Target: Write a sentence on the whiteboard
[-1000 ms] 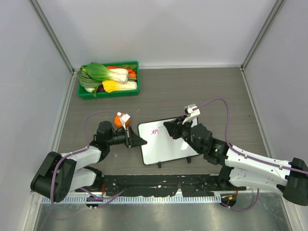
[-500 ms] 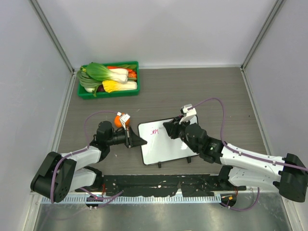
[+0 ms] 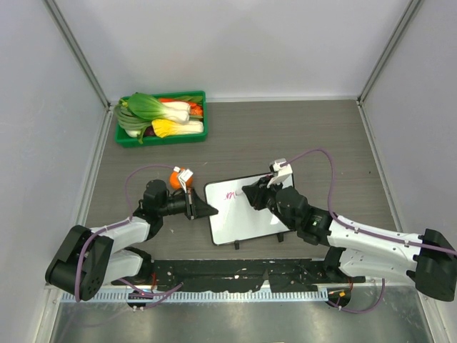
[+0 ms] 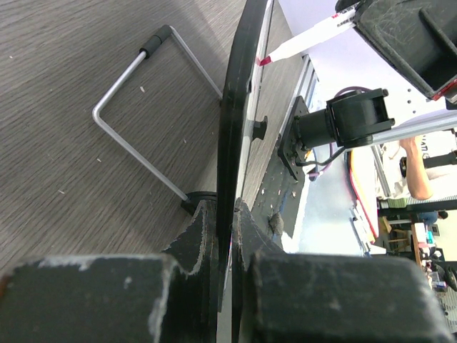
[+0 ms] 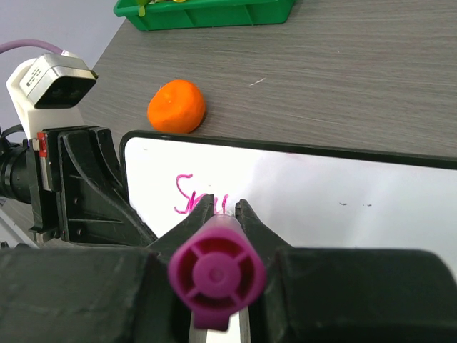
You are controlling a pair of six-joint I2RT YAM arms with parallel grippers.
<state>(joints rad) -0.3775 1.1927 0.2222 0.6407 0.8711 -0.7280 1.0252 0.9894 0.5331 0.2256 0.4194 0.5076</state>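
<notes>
The whiteboard (image 3: 246,211) stands tilted on the table in the top view, its left edge pinched by my left gripper (image 3: 209,209). In the left wrist view its black frame (image 4: 235,121) runs edge-on between my shut fingers (image 4: 203,229). My right gripper (image 3: 251,191) is shut on a magenta marker (image 5: 216,271), tip down on the board (image 5: 343,193). The sentence (image 5: 196,196) is a few pink letters, about "Sm", at the board's upper left; it shows small in the top view (image 3: 229,194).
An orange mandarin (image 5: 176,106) sits just beyond the board's left corner, by the left wrist camera (image 3: 176,179). A green tray of vegetables (image 3: 162,118) stands at the back left. The board's wire stand (image 4: 143,107) rests on the table.
The right gripper with the marker has shifted slightly over the board and the pink writing has grown by a stroke or two. The left arm has not moved.
</notes>
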